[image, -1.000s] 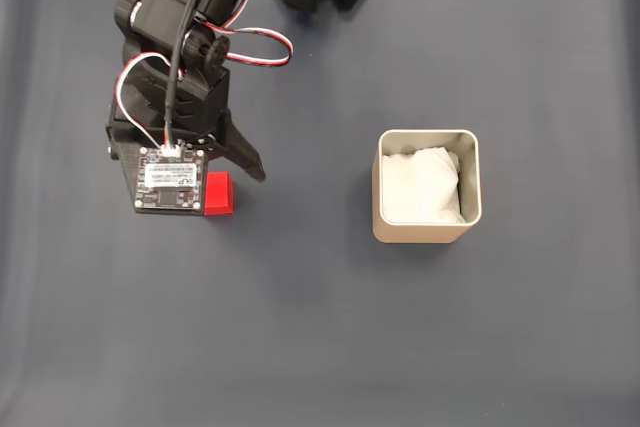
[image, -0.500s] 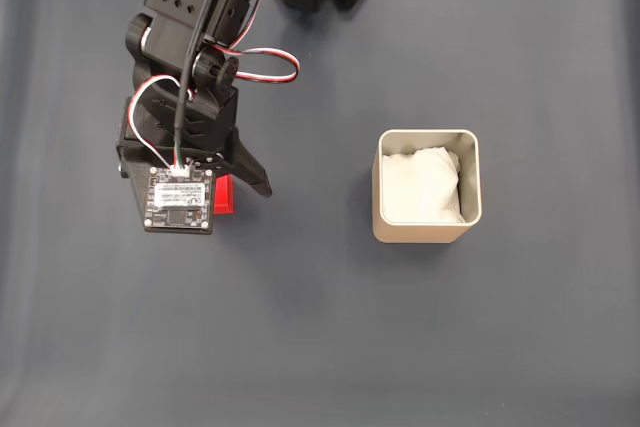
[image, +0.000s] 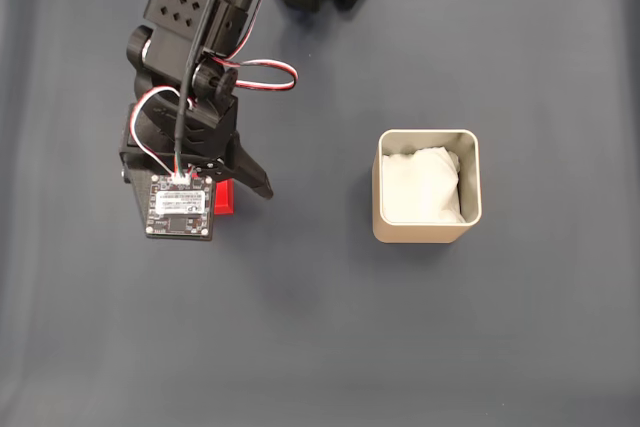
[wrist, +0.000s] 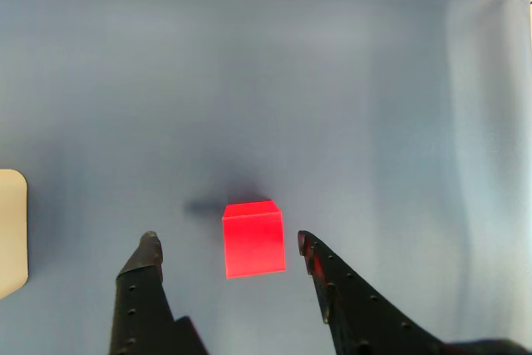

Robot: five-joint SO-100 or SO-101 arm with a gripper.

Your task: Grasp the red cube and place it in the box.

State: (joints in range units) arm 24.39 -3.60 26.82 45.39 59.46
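A dark blue-grey table [image: 400, 347] carried everything. The black arm [image: 195, 57] reached down from the top left of the fixed view, its circuit board [image: 180, 205] facing up. The box [image: 427, 187], beige with white paper inside, stood well apart to the right. The gripper [wrist: 226, 243] was spread wide, its 2 fingers flanking the red cube [wrist: 253, 239] without touching it. The cube sat on the table, half hidden under the arm in the fixed view [image: 225, 197].
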